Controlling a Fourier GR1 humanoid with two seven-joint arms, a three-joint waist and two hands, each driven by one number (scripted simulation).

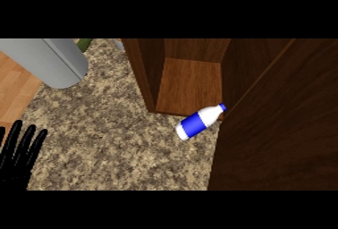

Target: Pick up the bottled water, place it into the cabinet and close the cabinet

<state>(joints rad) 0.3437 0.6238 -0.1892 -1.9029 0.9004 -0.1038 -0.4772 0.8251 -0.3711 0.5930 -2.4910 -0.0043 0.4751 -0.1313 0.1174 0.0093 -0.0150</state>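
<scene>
Nearest, at the lower left edge of the head view, the left hand (19, 150) rests with its fingers straight and spread, pointing up, holding nothing; only the fingers and part of the palm show, the rest cut off by the frame. The right hand does not appear at all, so its state cannot be told. Beyond the hand stretches the speckled granite counter (112, 134), and across it, well apart to the hand's right and a little farther away, lies the bottled water (199, 121). The bottle is on its side, white with a blue band and blue cap, its long axis running on a diagonal: base toward the near left, cap toward the far right. The cap end sits just at the front edge of the cabinet (191, 85), where the open cabinet door (277, 125) meets the counter; whether the cap touches the wood is hard to tell. Judging from this, the bottle is not yet inside, and any reach must travel rightward across the counter, meeting the bottle side-on. Farther back, the cabinet's wooden interior shows no contents, its upper part cut off. At far left a grey cylindrical object (52, 60) slants in, its identity unclear, with wooden flooring (14, 89) beside it.
</scene>
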